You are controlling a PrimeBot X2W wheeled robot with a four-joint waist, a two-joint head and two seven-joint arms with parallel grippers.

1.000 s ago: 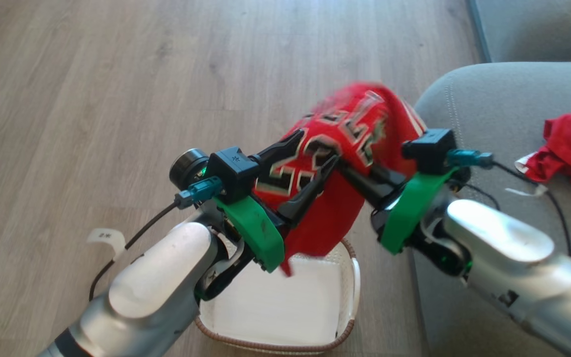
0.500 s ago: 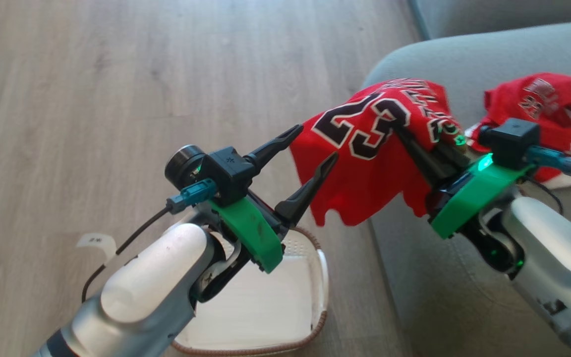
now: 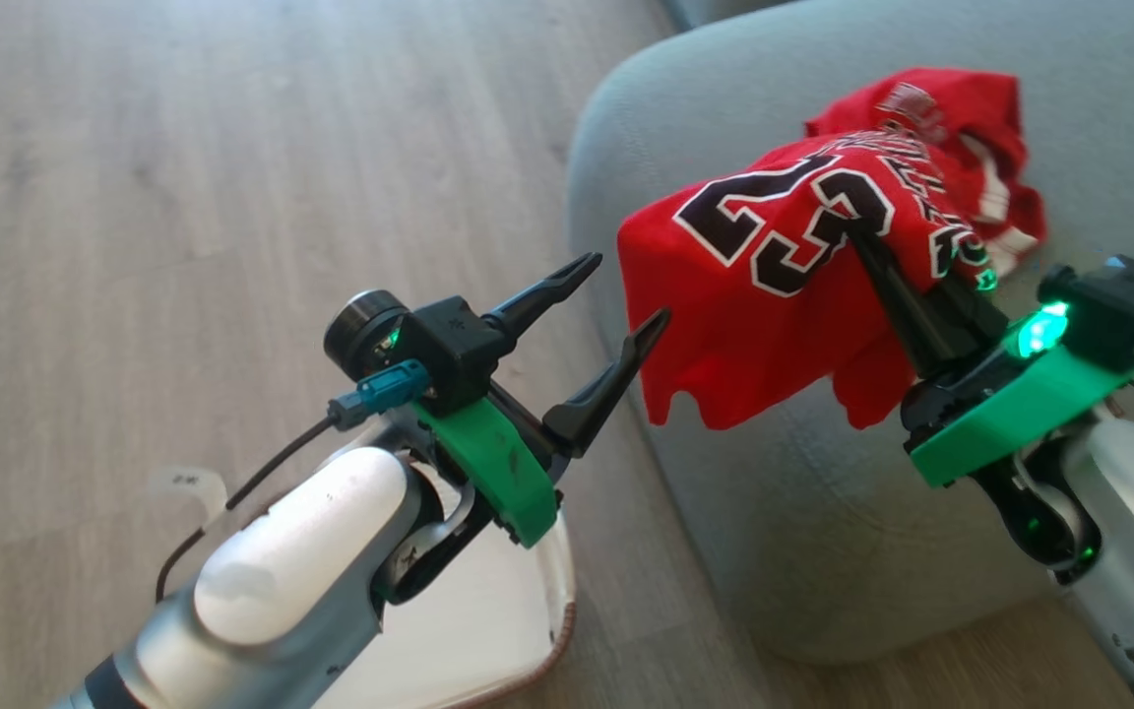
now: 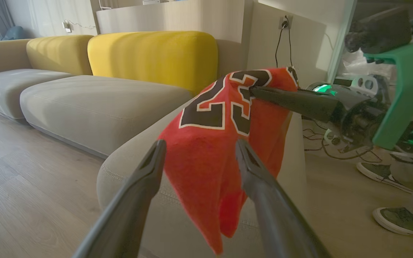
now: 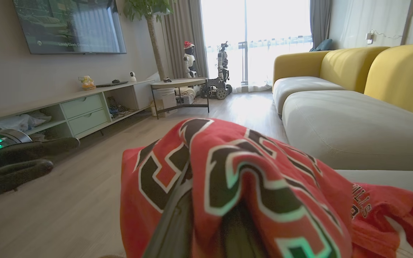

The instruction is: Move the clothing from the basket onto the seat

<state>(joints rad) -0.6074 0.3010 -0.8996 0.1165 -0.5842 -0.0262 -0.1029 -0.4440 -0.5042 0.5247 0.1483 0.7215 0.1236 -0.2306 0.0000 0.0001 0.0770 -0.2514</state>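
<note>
One red jersey hangs over the rounded edge of the seat, pinched between the fingers of my right gripper; a second jersey lies crumpled on the seat just behind. My left gripper is spread, holding nothing. The basket sits on the floor under my left arm

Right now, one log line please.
right gripper: shut on jersey, at seat edge | left gripper: open, empty | second jersey: on seat
</note>
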